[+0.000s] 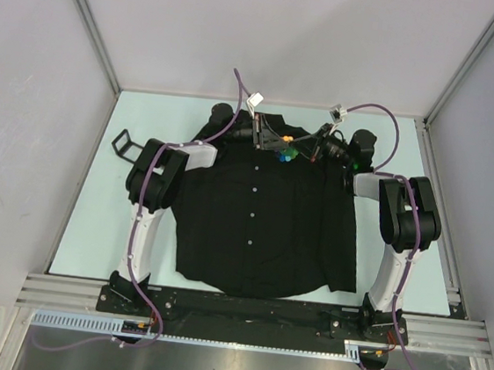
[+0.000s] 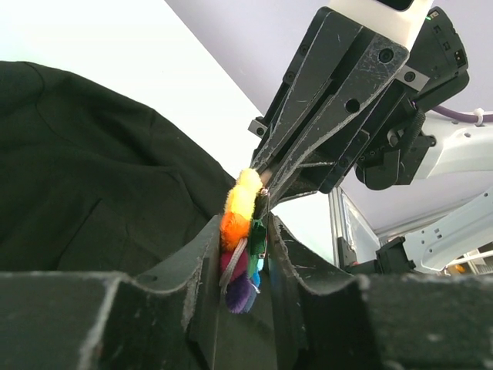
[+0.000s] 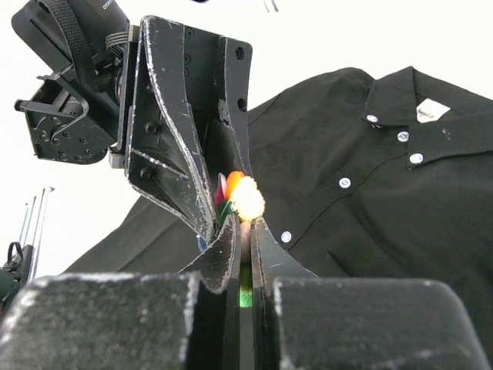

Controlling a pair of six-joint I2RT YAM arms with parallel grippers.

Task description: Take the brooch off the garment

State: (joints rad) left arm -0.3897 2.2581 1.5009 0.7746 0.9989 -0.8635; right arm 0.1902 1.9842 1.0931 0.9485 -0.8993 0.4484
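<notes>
Rainbow brooch (image 1: pixel 286 154), at the shirt's (image 1: pixel 295 234) 12 o'clock, pinched by left tool (image 2: pixel 240 254) and right tool (image 3: pixel 240 239): detaching step; next, probably a gentle pull apart.

Brooch (image 2: pixel 240 223) pin and centre, hidden between pinching fingers (image 2: pixel 181 289)

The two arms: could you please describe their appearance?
Both the left arm and right arm have white lower links and black upper sections, with purple cables running along them. The left gripper and right gripper are black and angular, with fingers scuffed whitish.
</notes>
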